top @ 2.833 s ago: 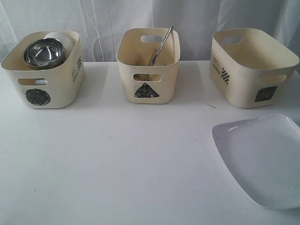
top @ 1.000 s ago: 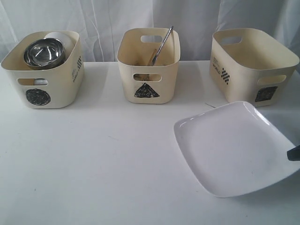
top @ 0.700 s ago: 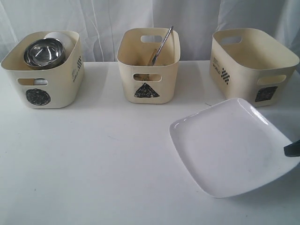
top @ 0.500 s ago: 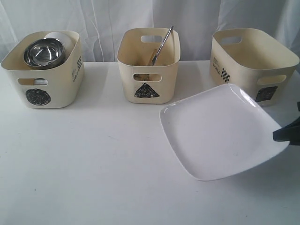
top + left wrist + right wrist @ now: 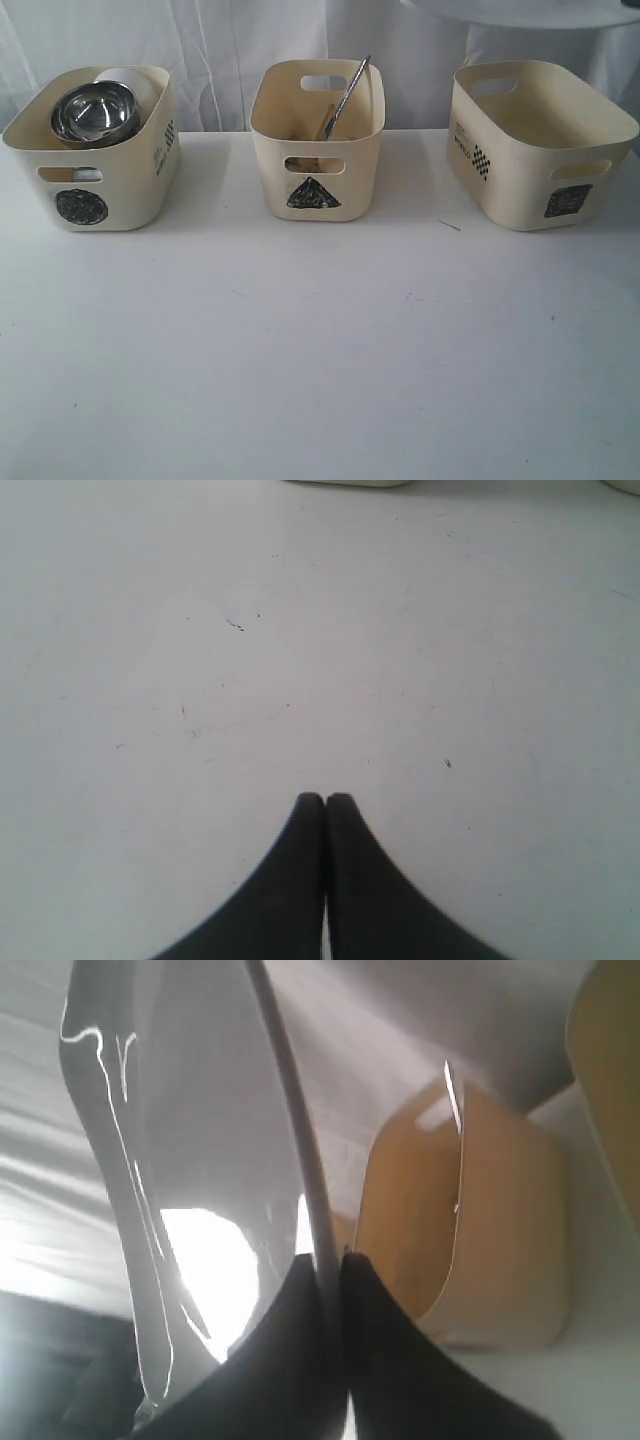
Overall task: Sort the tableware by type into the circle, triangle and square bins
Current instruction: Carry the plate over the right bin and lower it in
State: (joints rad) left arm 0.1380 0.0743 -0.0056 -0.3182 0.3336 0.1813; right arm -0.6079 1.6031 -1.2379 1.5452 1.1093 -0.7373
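Observation:
The large white plate (image 5: 520,12) hangs high above the square bin (image 5: 510,180); only its lower edge shows at the top of the exterior view. In the right wrist view my right gripper (image 5: 328,1260) is shut on the plate's rim (image 5: 300,1140), with a cream bin (image 5: 500,1260) beyond it. My left gripper (image 5: 325,798) is shut on nothing, low over the bare white table (image 5: 300,630). The circle bin (image 5: 120,190) holds a steel bowl (image 5: 95,112) and a white bowl (image 5: 125,80). Steel cutlery (image 5: 347,95) sticks out of the triangle bin (image 5: 270,150). No mugs show.
The three cream bins stand in a row along the back of the table, in front of a white curtain (image 5: 220,50). The square bin's inside shows nothing in it. Neither arm shows in the exterior view.
The plate was slid left across the table, tilted up, then lifted from the front right to high above the square bin. The bins and their contents have not moved.

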